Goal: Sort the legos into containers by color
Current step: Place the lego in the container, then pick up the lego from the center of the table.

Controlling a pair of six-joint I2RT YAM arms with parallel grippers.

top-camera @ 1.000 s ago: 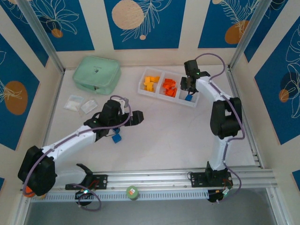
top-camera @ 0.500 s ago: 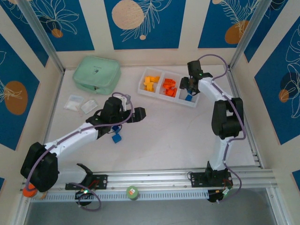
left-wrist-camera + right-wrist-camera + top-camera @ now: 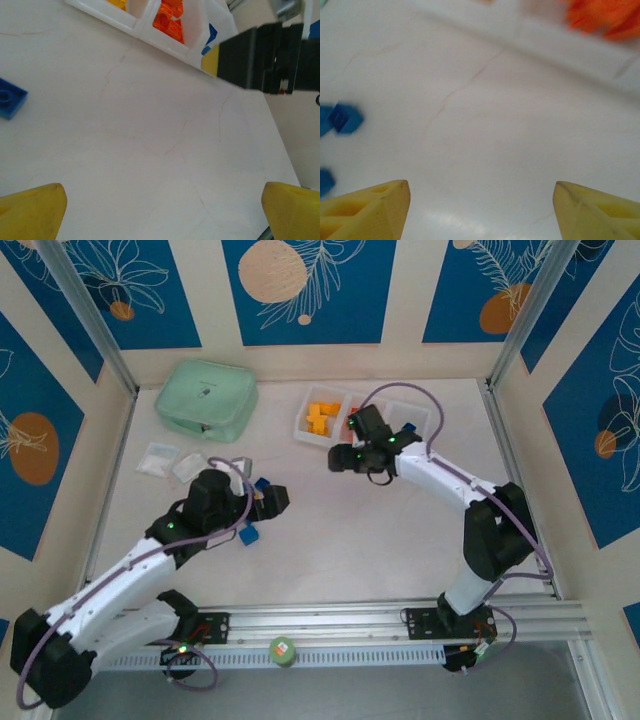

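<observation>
Legos: blue bricks lie loose on the worktop left of centre, others sit sorted in the tray at upper centre; left pincer and right pincer both gape wide and empty, so this is the pick-up step, and next is probably (wrist view blurred) closing on a blue one.

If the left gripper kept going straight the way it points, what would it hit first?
Likely bare table, since the left gripper tilts down toward it; skimming above it, the tray near wall comes next. Depth is unclear.
</observation>
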